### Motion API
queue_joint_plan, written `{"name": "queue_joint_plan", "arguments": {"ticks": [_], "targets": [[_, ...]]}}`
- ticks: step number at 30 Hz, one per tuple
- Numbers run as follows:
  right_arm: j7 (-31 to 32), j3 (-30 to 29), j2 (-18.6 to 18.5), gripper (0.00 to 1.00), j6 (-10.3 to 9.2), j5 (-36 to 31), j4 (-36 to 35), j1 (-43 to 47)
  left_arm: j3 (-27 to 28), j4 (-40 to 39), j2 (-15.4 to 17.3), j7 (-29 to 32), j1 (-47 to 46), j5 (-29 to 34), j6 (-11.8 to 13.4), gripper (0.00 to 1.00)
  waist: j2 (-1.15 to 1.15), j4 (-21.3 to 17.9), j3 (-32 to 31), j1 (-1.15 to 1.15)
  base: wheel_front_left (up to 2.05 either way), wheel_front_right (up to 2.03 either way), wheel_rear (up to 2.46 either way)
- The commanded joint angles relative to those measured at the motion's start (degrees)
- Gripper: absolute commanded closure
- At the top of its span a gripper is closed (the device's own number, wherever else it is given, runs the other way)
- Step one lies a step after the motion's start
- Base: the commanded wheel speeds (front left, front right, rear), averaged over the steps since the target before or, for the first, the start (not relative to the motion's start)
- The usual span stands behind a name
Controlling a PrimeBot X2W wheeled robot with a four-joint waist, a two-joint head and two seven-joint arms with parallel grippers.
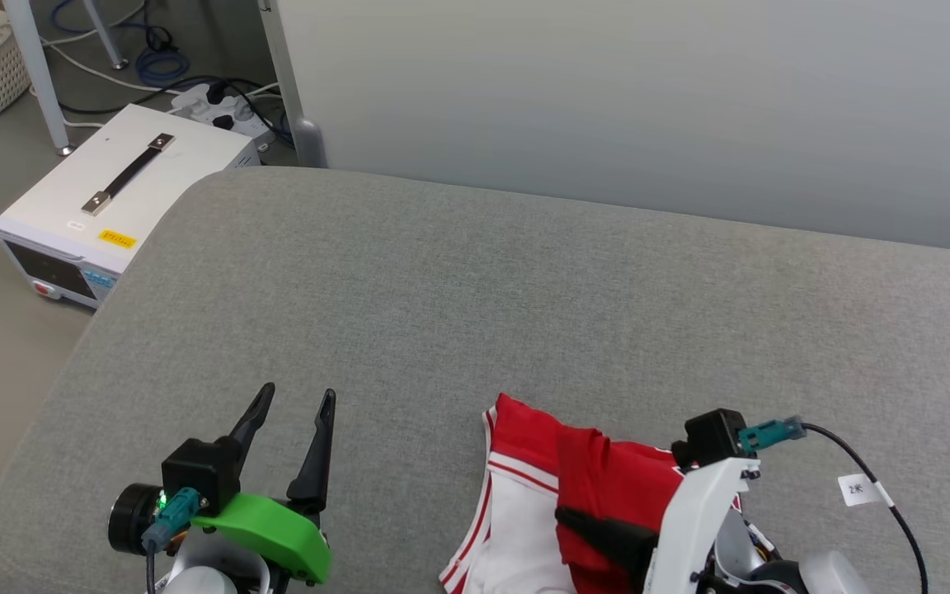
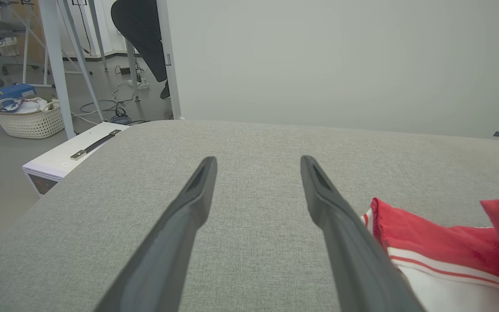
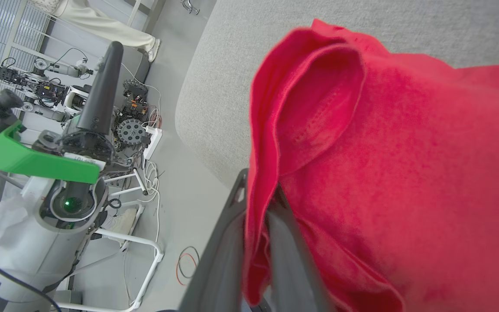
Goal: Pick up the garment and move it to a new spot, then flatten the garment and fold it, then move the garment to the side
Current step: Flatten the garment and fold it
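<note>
Since the garment lies flattened and partly folded at the bottom of the head view, right of centre, it looks like the folding step is the one in hand. Red cloth is being folded over a white part with red-striped trim, near the front edge of the cushion. No lettering can be made out in the folds.

The right gripper reaches in from the lower right, and in the right wrist view its two fingers are pinched together on a fold of the red cloth, which drapes over them. The left gripper sits at the lower left, well apart from the shirt. Its fingers are spread wide and hold nothing, and in its own view they point across bare cushion, with the shirt just beside the right-hand finger.

To do this well, I would lay the pinched fold down over the rest of the garment, leaving the white part on the cushion. Then release it there, without pulling the garment towards the rounded front edge, where it could slide off. The grip seems to hold one thin fold, so a slow, steady lowering is safer. The left gripper could take a second corner.
</note>
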Motion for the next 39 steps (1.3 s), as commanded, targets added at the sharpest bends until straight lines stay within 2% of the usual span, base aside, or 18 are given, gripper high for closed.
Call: {"name": "queue_joint_plan", "arguments": {"ticks": [1, 10, 11, 12, 13, 21, 25, 28, 30, 34, 39], "targets": [[-1.87, 1.39, -0.05, 1.00, -0.02, 1.13, 1.82, -1.97, 0.17, 0.09, -0.41, -0.34, 0.57, 0.63, -0.36, 0.00, 0.00, 0.70, 0.40, 0.00, 0.00, 0.00, 0.00], [-11.85, 6.49, -0.04, 1.00, -0.02, 5.43, 16.66, -8.08, 0.56, 0.89, -0.83, -0.34, 0.18, 1.03, -0.82, 0.00, 0.00, 2.67, 0.94, 0.00, 0.00, 0.00, 0.00], [-13.18, 7.23, -0.04, 0.78, -0.02, 5.99, 18.28, -8.81, 0.59, 0.92, -0.94, -0.34, 0.22, 1.08, -0.88, 0.00, 0.00, 2.81, 0.92, 0.00, 0.00, 0.00, 0.00], [-14.18, 7.88, -0.04, 0.62, -0.02, 6.33, 19.48, -9.36, 0.60, 0.95, -1.03, -0.34, 0.27, 1.12, -0.91, 0.00, 0.00, 2.89, 0.90, 0.00, 0.00, 0.00, 0.00], [-15.32, 8.74, -0.04, 0.00, -0.02, 6.76, 20.81, -10.02, 0.60, 1.02, -1.15, -0.34, 0.35, 1.17, -0.95, 0.00, 0.00, 2.95, 0.87, 0.00, 0.00, 0.00, 0.00], [-19.01, 16.20, -0.04, 0.00, -0.02, 15.50, 23.80, -13.65, 0.94, 1.51, -1.26, -0.34, 0.91, 1.39, -1.12, 0.00, 0.00, 2.25, -0.08, 0.00, 0.00, 0.00, 0.00], [-21.54, 15.97, -0.04, 0.00, -0.02, 16.89, 26.01, -17.71, 1.07, 1.07, -1.34, -0.34, 1.28, 1.41, -1.34, 0.00, 0.00, 0.80, -1.35, 0.00, 0.00, 0.00, 0.00], [-22.14, 13.52, -0.19, 0.00, -0.02, 11.31, 26.77, -20.03, 1.26, 0.40, -1.56, -0.34, 1.59, 1.18, -1.57, 0.00, 0.00, -0.16, -1.83, 0.00, 0.00, 0.00, 0.00], [-22.94, 11.23, -1.73, 0.00, -0.02, 5.71, 26.15, -21.20, 1.40, -0.07, -1.68, -0.34, 1.75, 1.24, -1.58, 0.00, 0.00, -0.81, -2.06, 0.00, 0.00, 0.00, 0.00], [-26.07, 7.43, -8.16, 0.00, -0.02, -8.07, 21.70, -21.75, 1.95, -1.31, -2.37, -0.34, 1.84, 1.08, -1.86, 0.00, 0.00, -1.92, -2.11, 0.00, 0.00, 0.00, 0.00], [-30.28, 1.93, -14.06, 0.00, -0.02, -18.78, 15.28, -19.28, 2.77, -2.99, -3.43, -0.34, 2.10, 1.28, -2.11, 0.00, 0.00, -3.17, -1.66, 0.00, 0.00, 0.00, 0.00]]}}
